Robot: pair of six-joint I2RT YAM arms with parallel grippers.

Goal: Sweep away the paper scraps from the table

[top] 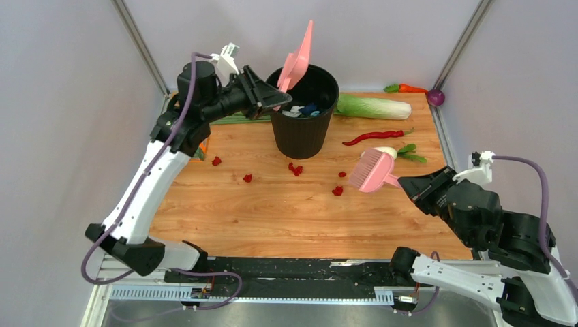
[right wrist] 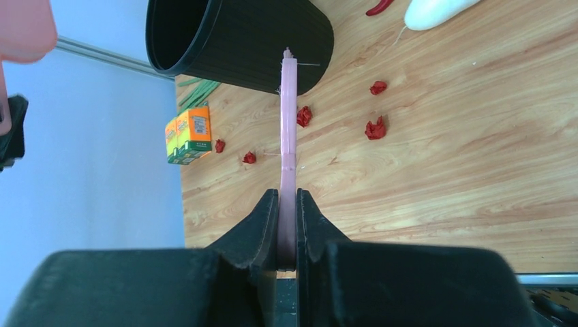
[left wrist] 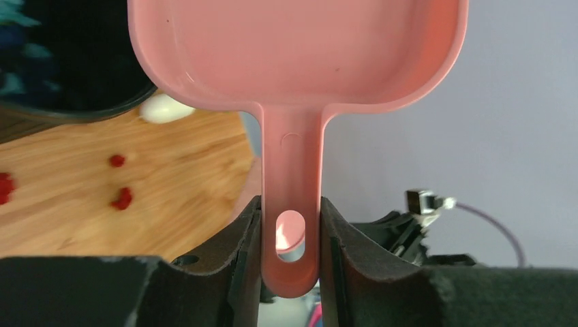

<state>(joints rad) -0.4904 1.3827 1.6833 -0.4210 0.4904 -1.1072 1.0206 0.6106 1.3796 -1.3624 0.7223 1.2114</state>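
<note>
Now, left gripper (top: pixel 275 102): I am clamping it tight on the pink dustpan (top: pixel 298 56) by its handle, tilting the pan up over the black bin (top: pixel 302 133).
Right gripper (top: pixel 407 182): I am pinching the pink brush (top: pixel 373 170) by its handle — bristle end pointing toward the bin.
Paper scraps (top: pixel 295 168): lying scattered on the table (top: pixel 272 218) in front of the bin — small red bits, loosely spread.

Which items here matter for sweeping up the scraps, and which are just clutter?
Job: paper scraps, dustpan, brush, bin, table.
Lying about: chili pepper, cabbage, carrot, radish, orange box, purple ball.
</note>
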